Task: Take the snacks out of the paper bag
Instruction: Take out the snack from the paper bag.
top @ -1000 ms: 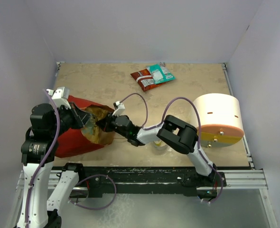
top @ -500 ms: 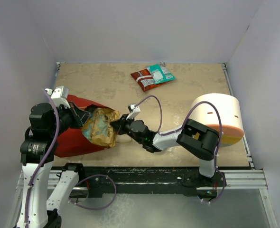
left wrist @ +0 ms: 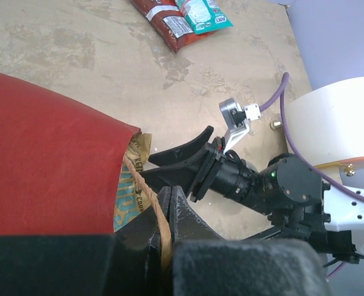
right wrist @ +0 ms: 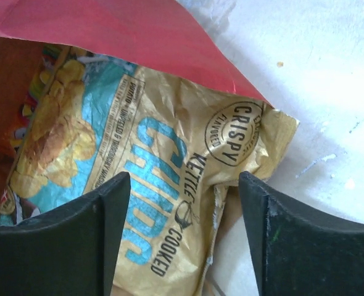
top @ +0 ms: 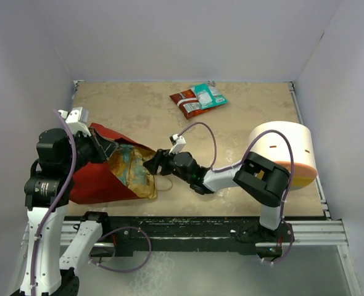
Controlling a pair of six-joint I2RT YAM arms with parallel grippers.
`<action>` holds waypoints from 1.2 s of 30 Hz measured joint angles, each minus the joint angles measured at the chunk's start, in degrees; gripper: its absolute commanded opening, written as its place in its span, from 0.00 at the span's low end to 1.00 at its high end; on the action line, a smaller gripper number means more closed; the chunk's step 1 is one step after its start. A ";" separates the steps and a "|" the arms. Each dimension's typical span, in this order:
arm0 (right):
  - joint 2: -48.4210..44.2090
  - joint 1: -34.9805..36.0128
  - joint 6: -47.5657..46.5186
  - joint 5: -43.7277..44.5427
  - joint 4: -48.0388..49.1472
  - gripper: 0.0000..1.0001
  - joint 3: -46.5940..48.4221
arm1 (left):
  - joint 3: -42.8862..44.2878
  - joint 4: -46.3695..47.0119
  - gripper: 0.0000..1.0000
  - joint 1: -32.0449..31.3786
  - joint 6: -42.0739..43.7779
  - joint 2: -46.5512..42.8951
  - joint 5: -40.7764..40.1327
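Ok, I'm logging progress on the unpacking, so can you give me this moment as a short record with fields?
left gripper: shut on the loop handle of the paper bag, at its mouth
right gripper: open, at the bag mouth, not closed on anything
golden chip packet: partly out of the bag, its inner end under the red edge
already out: red packet and teal packet, touching, at the far side of the table
other: cream cylinder at the right

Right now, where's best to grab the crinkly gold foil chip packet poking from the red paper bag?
The gold foil chip packet's flat end outside the red paper bag, from the bag's open mouth side: it lies thin and exposed, facing the open right gripper.
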 measured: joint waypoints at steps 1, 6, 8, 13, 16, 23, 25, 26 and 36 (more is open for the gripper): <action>-0.44 -0.61 0.13 -1.55 -1.01 0.77 -0.17 | 0.00 0.02 0.00 0.00 -0.02 0.00 0.13; -1.11 -5.40 -0.07 -12.13 -7.23 0.76 0.02 | 0.00 0.04 0.00 0.00 -0.15 -0.04 0.39; -1.11 -6.75 -0.63 -14.47 -7.72 0.75 -0.52 | 0.00 0.07 0.00 0.00 -0.22 -0.02 0.39; -0.59 -6.64 -0.61 -19.87 -6.51 0.74 -1.55 | 0.00 0.07 0.00 0.00 -0.79 -0.02 0.42; 0.74 -6.16 0.52 -22.12 -5.05 0.73 -1.33 | 0.00 0.07 0.00 0.00 -0.96 0.04 0.44; 5.90 -5.25 3.89 -24.37 -3.78 0.63 0.55 | 0.00 0.07 0.00 0.00 -0.98 0.61 1.01; 5.95 -4.92 4.44 -24.35 -3.63 0.65 0.85 | 0.00 0.07 0.00 0.00 -0.96 0.63 1.01; 5.95 -4.79 4.70 -24.35 -3.50 0.66 1.03 | 0.00 0.07 0.00 0.00 -0.96 0.61 1.01; 10.23 -3.39 8.35 -24.39 -0.79 0.52 4.02 | 0.00 0.07 0.00 0.00 -0.96 0.42 1.01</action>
